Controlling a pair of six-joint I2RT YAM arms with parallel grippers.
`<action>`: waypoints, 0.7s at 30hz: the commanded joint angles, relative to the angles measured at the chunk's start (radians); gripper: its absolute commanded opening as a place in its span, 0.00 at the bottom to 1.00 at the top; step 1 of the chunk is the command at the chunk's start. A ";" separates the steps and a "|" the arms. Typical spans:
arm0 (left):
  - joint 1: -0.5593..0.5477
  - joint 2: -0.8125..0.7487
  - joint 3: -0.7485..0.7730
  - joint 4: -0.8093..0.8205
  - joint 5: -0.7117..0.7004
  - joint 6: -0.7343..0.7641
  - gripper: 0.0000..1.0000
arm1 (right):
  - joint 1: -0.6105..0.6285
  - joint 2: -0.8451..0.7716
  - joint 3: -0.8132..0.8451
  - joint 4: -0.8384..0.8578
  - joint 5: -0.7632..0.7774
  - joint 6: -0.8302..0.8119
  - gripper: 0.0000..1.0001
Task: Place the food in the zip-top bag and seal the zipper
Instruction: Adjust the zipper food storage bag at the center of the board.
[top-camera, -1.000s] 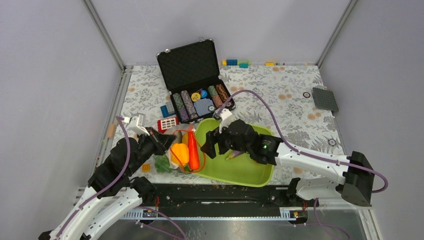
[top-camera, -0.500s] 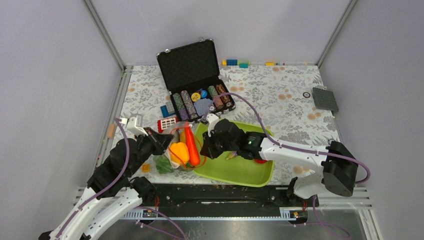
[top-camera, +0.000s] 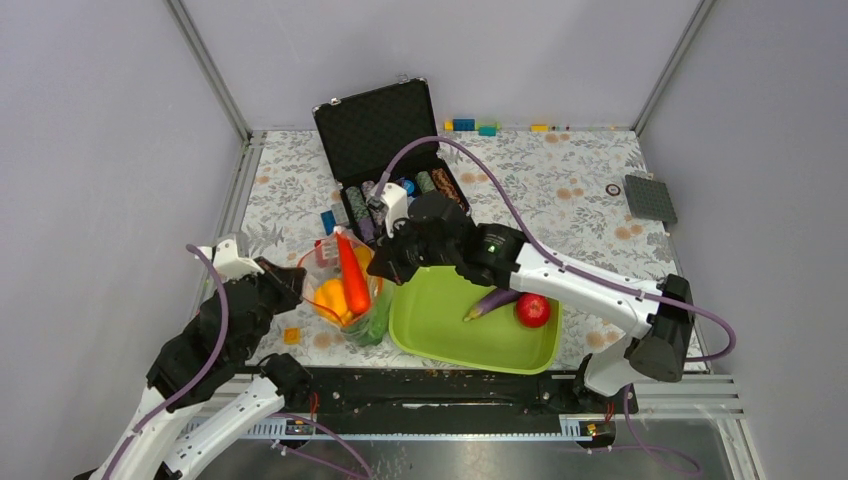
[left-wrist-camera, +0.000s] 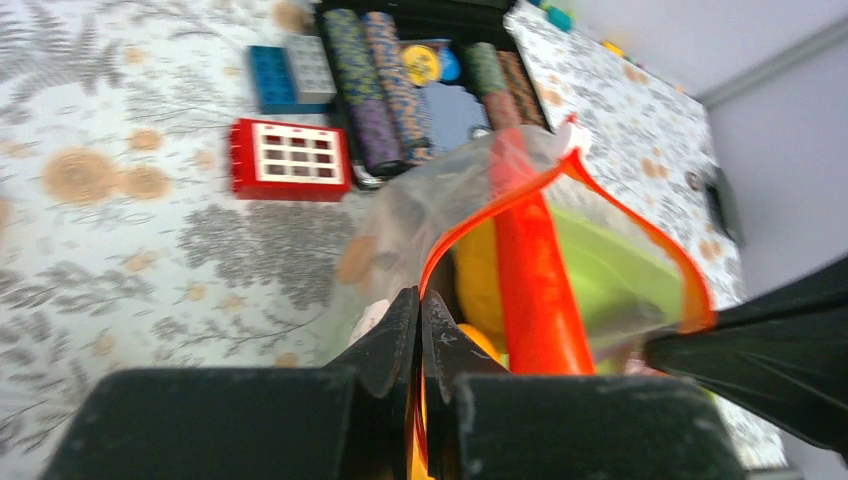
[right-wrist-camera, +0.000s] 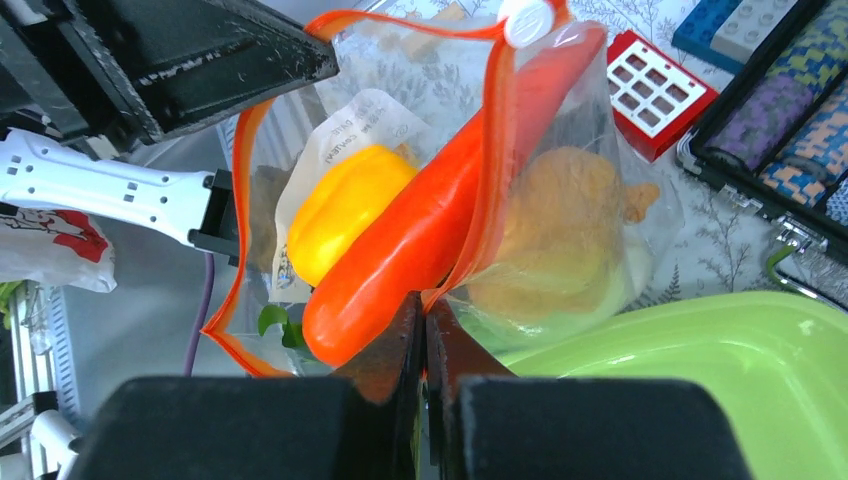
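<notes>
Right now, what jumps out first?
The zip-top bag is pinched at its orange-red rim by the left tool and right tool. It is held open left of the lime tray, a carrot poking up inside. The eggplant and apple lie in the tray, not yet bagged.

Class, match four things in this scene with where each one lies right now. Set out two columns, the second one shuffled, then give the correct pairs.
Column one:
1. orange carrot
2. red apple
3. poker chips
4. red brick

Column two:
A. in the black case
B. on the flowered tablecloth
C. inside the clear bag
D. on the green tray

Pairs: 1-C, 2-D, 3-A, 4-B
</notes>
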 joint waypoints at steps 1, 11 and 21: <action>-0.001 0.024 0.024 -0.128 -0.171 -0.061 0.00 | -0.001 0.058 0.096 -0.073 0.001 -0.062 0.00; 0.000 0.164 -0.029 -0.009 -0.061 -0.022 0.00 | -0.025 0.124 0.105 -0.123 0.141 -0.071 0.00; -0.001 0.153 0.021 0.043 0.021 0.084 0.81 | -0.048 0.075 0.105 -0.114 0.034 -0.191 0.00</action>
